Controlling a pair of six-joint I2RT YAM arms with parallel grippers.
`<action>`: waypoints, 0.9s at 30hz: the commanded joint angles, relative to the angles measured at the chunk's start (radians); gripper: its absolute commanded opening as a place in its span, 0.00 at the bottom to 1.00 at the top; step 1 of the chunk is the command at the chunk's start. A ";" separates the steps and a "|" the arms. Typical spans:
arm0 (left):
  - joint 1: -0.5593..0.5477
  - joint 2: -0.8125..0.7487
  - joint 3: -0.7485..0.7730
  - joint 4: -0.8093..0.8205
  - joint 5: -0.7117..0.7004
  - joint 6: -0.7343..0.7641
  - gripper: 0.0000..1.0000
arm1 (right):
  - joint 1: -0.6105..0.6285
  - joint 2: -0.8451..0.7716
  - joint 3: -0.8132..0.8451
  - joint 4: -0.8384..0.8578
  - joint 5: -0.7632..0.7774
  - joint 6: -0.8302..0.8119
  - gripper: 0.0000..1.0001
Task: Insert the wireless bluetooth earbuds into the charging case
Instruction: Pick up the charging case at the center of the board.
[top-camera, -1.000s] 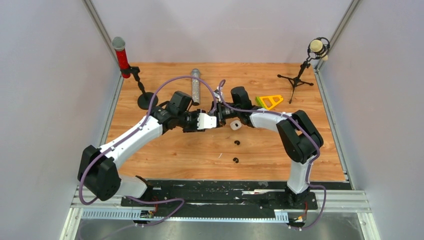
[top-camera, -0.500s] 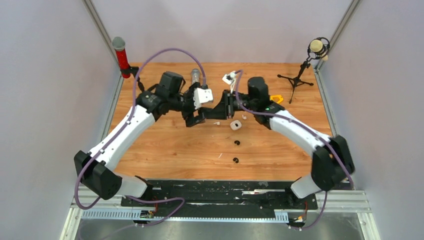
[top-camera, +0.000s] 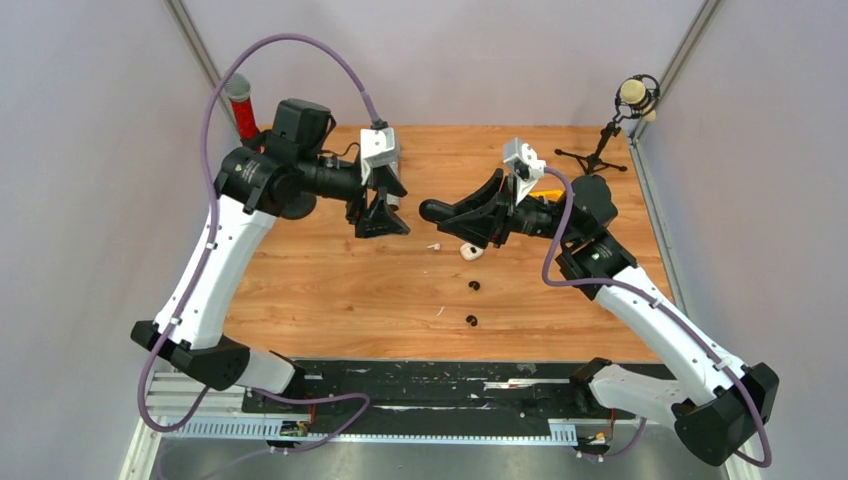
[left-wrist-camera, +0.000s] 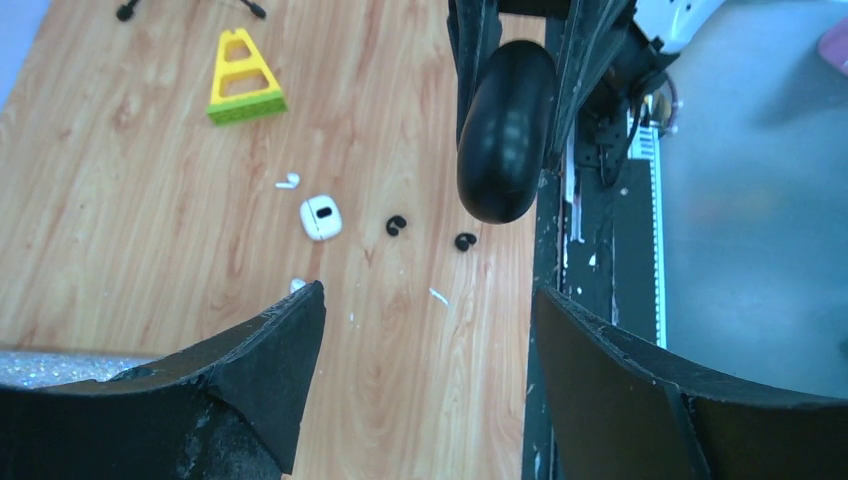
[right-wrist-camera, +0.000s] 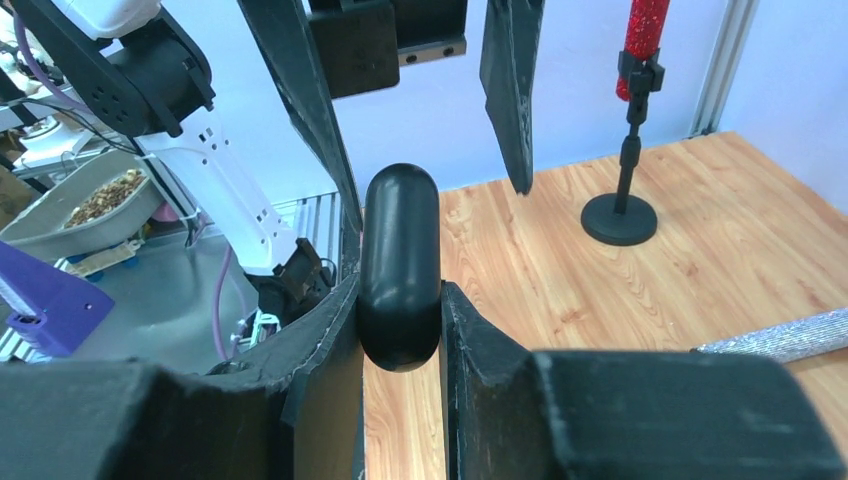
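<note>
My right gripper (top-camera: 462, 212) is shut on a black pill-shaped charging case (right-wrist-camera: 400, 265), held in the air with its free end (top-camera: 431, 210) pointing left. My left gripper (top-camera: 383, 220) hangs open just left of it, facing that black case (left-wrist-camera: 505, 130), and holds nothing. Below on the table lie a small white charging case (top-camera: 470, 251), a white earbud (top-camera: 434, 245) and two black earbuds (top-camera: 474, 286) (top-camera: 471, 321). The left wrist view shows the white case (left-wrist-camera: 320, 217), two white earbuds (left-wrist-camera: 288, 182) (left-wrist-camera: 297, 285) and both black earbuds (left-wrist-camera: 397, 225) (left-wrist-camera: 465, 241).
A thin white sliver (top-camera: 440, 311) lies near the black earbuds. A red microphone on a round stand (right-wrist-camera: 632, 120) is at the back left, a glittery silver microphone (right-wrist-camera: 790, 335) at the back middle. A yellow-green wedge (left-wrist-camera: 242, 75) and a small tripod microphone (top-camera: 600, 150) are at the back right.
Both arms rose from the table and drew apart. The left gripper opened wide and moved up. The right gripper lifted the black case.
</note>
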 joint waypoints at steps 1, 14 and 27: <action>0.000 -0.008 0.076 -0.046 0.032 -0.101 0.82 | 0.013 -0.051 -0.002 0.113 0.027 -0.033 0.00; -0.025 -0.278 -0.381 0.795 0.176 -0.453 0.78 | 0.024 -0.029 0.017 0.223 -0.002 -0.036 0.00; -0.030 -0.259 -0.420 0.907 0.196 -0.536 0.52 | 0.039 0.002 0.040 0.215 -0.060 -0.081 0.00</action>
